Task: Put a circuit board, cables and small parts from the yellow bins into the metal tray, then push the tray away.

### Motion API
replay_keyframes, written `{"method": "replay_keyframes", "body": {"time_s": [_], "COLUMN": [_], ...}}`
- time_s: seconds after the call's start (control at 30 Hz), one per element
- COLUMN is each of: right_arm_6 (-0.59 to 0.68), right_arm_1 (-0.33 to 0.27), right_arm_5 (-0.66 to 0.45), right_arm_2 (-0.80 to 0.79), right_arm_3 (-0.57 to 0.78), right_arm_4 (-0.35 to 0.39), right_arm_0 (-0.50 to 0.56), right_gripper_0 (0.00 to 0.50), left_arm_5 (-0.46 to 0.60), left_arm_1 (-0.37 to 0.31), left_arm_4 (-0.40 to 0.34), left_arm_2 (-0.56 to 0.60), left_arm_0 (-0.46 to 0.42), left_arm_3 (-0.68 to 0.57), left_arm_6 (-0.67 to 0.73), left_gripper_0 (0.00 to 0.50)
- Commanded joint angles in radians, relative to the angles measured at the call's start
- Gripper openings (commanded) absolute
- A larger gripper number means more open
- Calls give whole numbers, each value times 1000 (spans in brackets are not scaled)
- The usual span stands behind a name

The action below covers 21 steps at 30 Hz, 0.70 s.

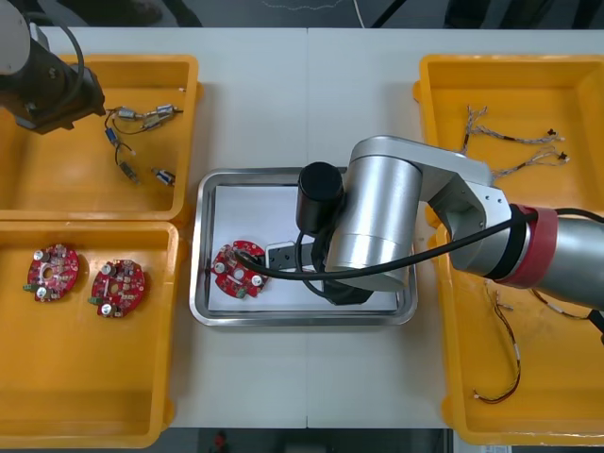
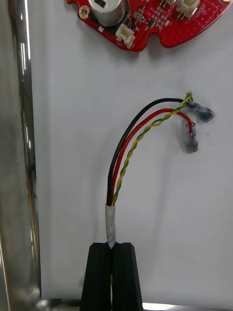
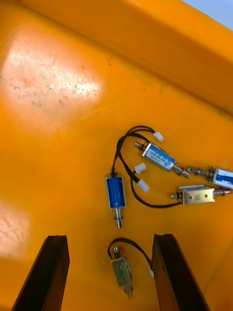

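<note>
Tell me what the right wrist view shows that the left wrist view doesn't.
Right wrist view: the right gripper shut on a red and yellow cable inside the white-floored tray, a circuit board beyond. Left wrist view: the left gripper open above small metal parts in a yellow bin. Shared: black fingers over a container floor, with thin wires.

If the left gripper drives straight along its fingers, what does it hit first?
Most likely the small metal part lying between the open fingers of the left gripper, on the yellow bin floor; the blue-bodied part sits farther on. Depth is unclear.
</note>
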<state>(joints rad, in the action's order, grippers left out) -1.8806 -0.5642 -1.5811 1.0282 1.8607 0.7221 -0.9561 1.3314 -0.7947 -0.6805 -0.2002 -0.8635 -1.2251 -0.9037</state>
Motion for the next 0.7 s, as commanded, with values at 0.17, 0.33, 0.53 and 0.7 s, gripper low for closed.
{"method": "replay_keyframes", "body": {"time_s": [0.17,0.33,0.53,0.7], "right_arm_6": [-29,-25,-20,-20], "right_arm_1": [17,14,9,3], "right_arm_5": [49,61,56,43], "right_arm_2": [50,67,64,29], "right_arm_3": [-58,-74,-57,-35], "right_arm_4": [-9,-7,16,40], "right_arm_0": [-35,-33,-35,-33], "right_gripper_0": [0,0,398,500], "left_arm_5": [-84,-158,-208,-239], "left_arm_1": [14,34,54,60], "left_arm_4": [39,38,39,45], "left_arm_2": [-71,-119,-139,-168], "left_arm_0": [-49,-49,-49,-49], "left_arm_3": [58,107,150,165], "left_arm_6": [-116,-116,-123,-124], "left_gripper_0": [500,500,500,500]}}
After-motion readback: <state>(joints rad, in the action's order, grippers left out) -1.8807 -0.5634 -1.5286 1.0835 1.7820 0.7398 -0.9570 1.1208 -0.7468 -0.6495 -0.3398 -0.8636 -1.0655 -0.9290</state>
